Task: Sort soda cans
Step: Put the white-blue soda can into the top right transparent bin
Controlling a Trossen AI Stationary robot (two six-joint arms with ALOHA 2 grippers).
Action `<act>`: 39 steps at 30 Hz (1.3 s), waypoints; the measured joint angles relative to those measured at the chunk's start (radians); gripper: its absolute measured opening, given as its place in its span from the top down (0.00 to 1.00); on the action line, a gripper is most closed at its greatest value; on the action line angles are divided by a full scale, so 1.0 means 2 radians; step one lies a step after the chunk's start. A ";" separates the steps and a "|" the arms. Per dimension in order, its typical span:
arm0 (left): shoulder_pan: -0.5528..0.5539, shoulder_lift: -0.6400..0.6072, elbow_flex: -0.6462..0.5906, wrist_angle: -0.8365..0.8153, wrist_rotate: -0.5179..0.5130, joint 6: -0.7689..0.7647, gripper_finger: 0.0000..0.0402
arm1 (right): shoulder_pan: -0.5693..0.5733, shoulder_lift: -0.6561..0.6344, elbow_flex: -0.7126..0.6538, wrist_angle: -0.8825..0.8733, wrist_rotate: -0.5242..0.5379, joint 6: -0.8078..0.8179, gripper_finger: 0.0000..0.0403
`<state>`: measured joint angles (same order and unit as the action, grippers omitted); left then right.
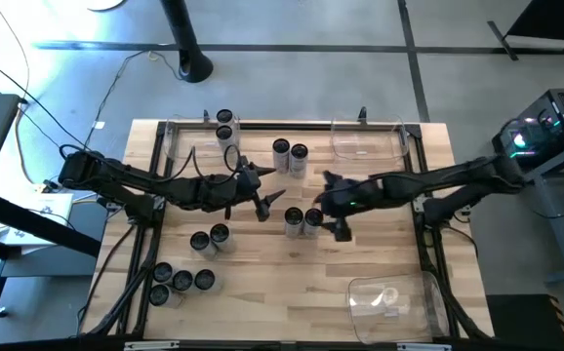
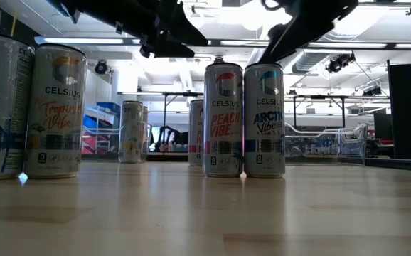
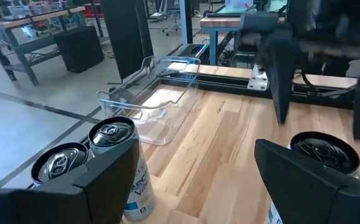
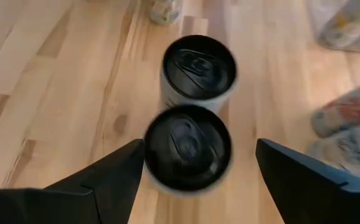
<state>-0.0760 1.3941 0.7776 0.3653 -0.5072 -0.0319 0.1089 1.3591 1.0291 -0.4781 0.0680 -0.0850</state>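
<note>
The soda cans stand upright on their bases on the wooden table in groups. One pair (image 1: 302, 220) is at mid-table and shows in the low view as two cans (image 2: 243, 119). My right gripper (image 1: 325, 208) is open and hovers just to the right of this pair. In its wrist view the right gripper (image 4: 198, 149) has a finger standing on either side of the nearer can (image 4: 187, 147), touching nothing. My left gripper (image 1: 261, 195) is open to the left of the pair, above the table. The left gripper (image 3: 195, 180) looks past three cans (image 3: 324, 152).
Another pair of cans (image 1: 290, 152) stands toward the far edge and two more (image 1: 224, 127) by the far-left clear bin (image 1: 186, 139). Several cans (image 1: 182, 278) cluster near-left, with two (image 1: 210, 238) beside them. Clear bins sit far-right (image 1: 368, 138) and near-right (image 1: 391, 297).
</note>
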 joint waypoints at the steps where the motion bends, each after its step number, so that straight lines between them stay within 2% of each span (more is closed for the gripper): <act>1: 0.000 0.000 0.000 0.000 0.000 0.000 0.22 | 0.000 0.012 0.007 0.000 -0.007 0.000 0.24; 12: -0.009 0.000 0.000 -0.001 0.000 0.001 0.22 | 0.001 0.070 0.018 0.001 -0.020 0.009 0.25; 15: -0.010 0.000 0.000 -0.001 0.000 0.000 0.22 | 0.001 0.071 0.018 0.011 -0.021 0.017 0.30; 18: -0.010 0.000 0.000 -0.001 0.000 -0.004 0.22 | 0.001 0.068 0.018 0.011 -0.020 0.029 0.39; 22: -0.009 0.000 0.000 -0.001 0.000 -0.004 0.22 | 0.001 0.034 0.018 -0.025 0.001 0.047 0.41; 26: -0.009 0.000 0.000 -0.001 0.000 -0.005 0.22 | -0.016 -0.046 0.018 -0.071 0.040 0.054 0.41; 30: -0.010 0.000 0.000 0.000 0.000 -0.008 0.22 | -0.069 -0.134 0.024 -0.109 0.085 0.042 0.41; 34: -0.010 0.000 0.000 0.008 0.000 -0.008 0.22 | -0.174 -0.177 0.057 -0.135 0.119 -0.001 0.41; 36: -0.010 0.000 0.000 0.019 0.000 -0.008 0.22 | -0.238 -0.178 0.075 -0.134 0.101 -0.029 0.41; 39: -0.010 0.000 0.000 0.030 0.000 -0.005 0.22 | -0.338 -0.155 0.085 -0.122 0.020 -0.061 0.41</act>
<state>-0.0952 1.3933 0.7776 0.4254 -0.5076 -0.0426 -0.5671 1.0492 1.1999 -0.7223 0.1079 -0.2072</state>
